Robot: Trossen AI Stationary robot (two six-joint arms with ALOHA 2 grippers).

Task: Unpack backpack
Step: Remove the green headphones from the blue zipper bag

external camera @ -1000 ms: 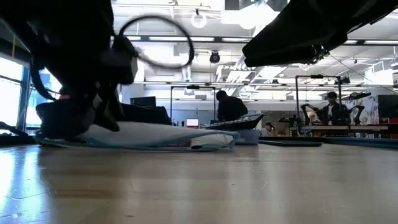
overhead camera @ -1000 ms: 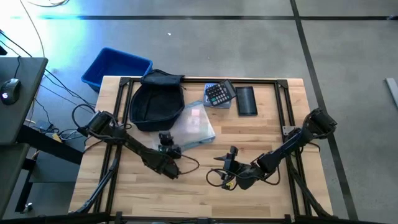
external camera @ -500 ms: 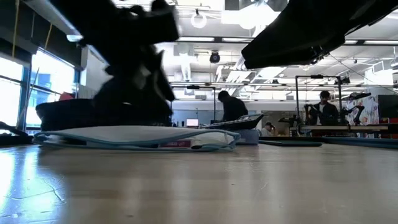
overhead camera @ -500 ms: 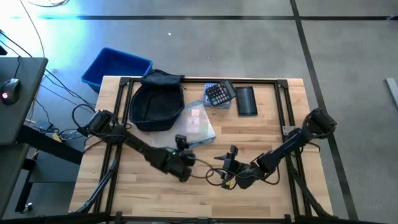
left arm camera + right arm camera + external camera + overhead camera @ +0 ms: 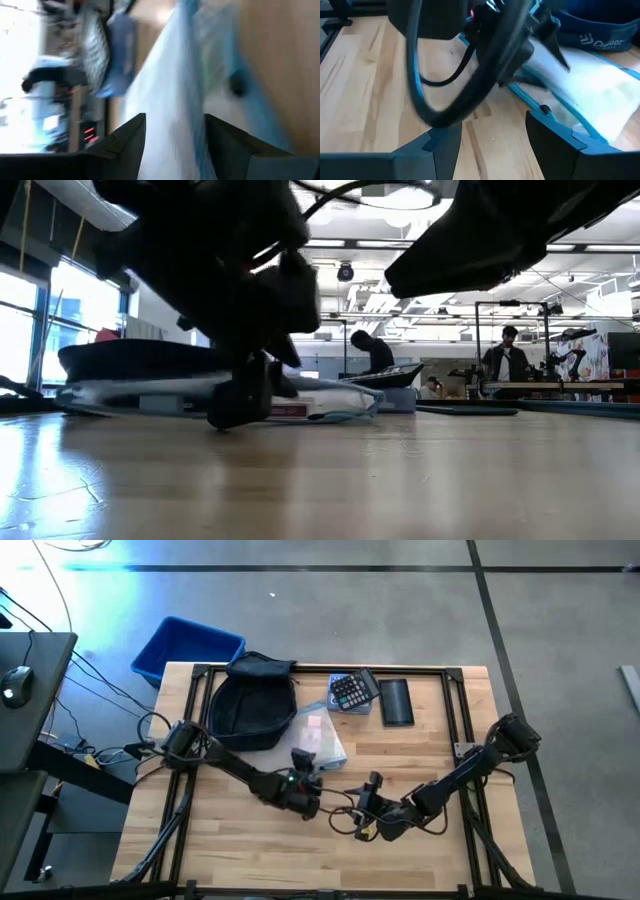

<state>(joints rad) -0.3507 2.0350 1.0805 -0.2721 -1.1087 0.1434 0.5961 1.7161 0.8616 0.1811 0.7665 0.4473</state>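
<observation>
Backpack (image 5: 252, 710) lies on the desk (image 5: 420, 755) at its far left, beside a clear blue-edged pouch (image 5: 316, 740). Left gripper (image 5: 303, 762), fingers apart, sits low at the pouch's near edge. Right gripper (image 5: 372, 787) waits just beside it, fingers apart. Risks: the two arms' cables snagging, arms colliding, or the pouch dragging the backpack along.

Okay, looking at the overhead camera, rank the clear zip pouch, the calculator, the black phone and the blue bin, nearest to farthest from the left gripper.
From the left gripper, in the high view:
1. Clear zip pouch: right at the fingertips, mid-table.
2. Calculator: beyond the pouch, toward the far edge.
3. Black phone: beside the calculator, further toward the right arm's side.
4. Blue bin: off the table, past its far left corner.
</observation>
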